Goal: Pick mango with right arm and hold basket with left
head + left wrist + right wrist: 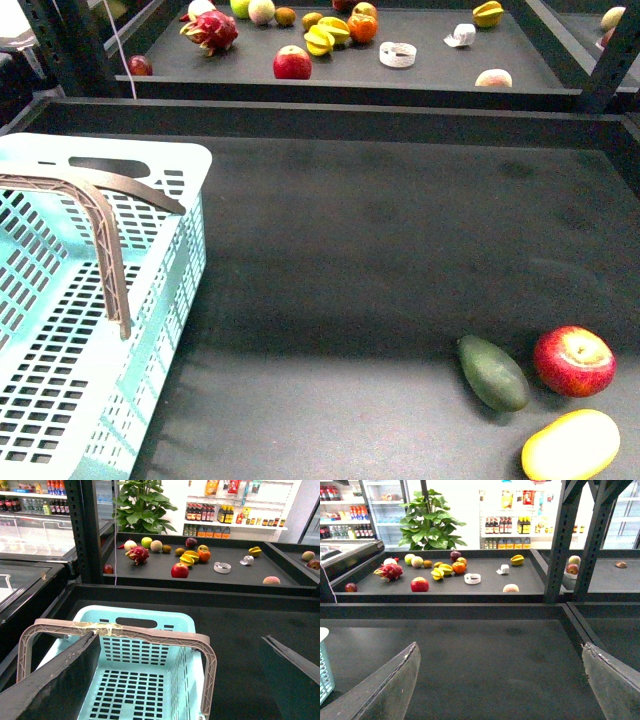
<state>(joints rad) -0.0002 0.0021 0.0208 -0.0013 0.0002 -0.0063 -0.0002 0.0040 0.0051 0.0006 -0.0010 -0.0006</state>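
Mango [570, 445] lay on the bench [350, 250] by the red apple [573, 360]. It looked smooth, maybe slippery; I would grab its middle. My left claw [179, 637] and right claw [500, 646] were spread wide.

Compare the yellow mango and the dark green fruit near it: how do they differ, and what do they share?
Colour: the mango is bright yellow-orange; the green fruit is dark green. Shape: the mango is plumper with rounded ends; the green fruit tapers. Pose: the mango slants up to the right, the green fruit down to the right. Both lie on the dark shelf, outside the basket.
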